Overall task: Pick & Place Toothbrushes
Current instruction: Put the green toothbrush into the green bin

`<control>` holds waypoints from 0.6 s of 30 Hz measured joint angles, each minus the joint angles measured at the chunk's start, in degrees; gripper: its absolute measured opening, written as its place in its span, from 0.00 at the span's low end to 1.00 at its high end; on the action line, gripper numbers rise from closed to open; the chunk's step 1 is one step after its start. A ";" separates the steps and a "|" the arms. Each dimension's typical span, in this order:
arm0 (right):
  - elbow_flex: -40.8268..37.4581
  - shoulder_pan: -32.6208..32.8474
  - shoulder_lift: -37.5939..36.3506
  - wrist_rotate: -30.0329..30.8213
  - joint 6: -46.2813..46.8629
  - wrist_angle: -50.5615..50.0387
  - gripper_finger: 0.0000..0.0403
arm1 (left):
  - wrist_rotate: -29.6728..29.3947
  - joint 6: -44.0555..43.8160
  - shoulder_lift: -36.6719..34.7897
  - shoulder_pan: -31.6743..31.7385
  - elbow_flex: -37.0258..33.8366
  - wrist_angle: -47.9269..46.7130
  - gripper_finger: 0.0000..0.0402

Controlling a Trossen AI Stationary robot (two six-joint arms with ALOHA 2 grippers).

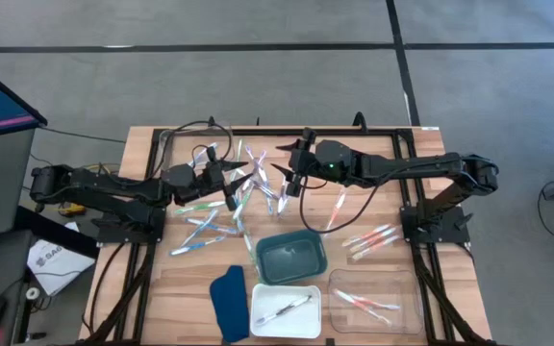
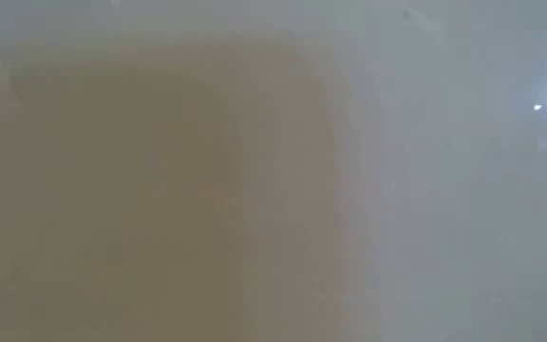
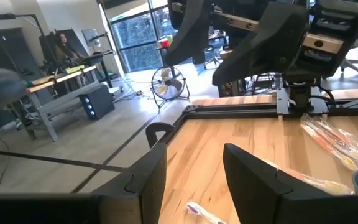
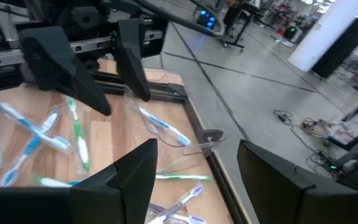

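Risk: collision | your left gripper (image 1: 231,176) and right gripper (image 1: 291,169), both with jaws parted and empty, hover near each other | toothbrushes (image 1: 221,208) lie crisscrossed under and between them; you may snag 2 at once or clash arms.

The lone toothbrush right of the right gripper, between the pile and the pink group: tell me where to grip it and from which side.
Grip that toothbrush at mid-handle, coming straight down from above. It lies flat on the table, slanted, apart from the central pile, so there is probably room for fingers on both long sides. Turn the fingers across its slant. The right gripper, open, is nearest.
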 joint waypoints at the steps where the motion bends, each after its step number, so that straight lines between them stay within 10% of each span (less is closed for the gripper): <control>1: 0.00 0.01 0.01 -0.16 -0.06 -0.03 0.54 | 0.00 -0.47 0.00 0.00 0.00 -0.42 0.39; 18: 0.00 -1.34 0.01 -0.31 0.21 -3.90 0.54 | -5.89 -21.60 -1.64 1.25 5.62 -41.69 0.30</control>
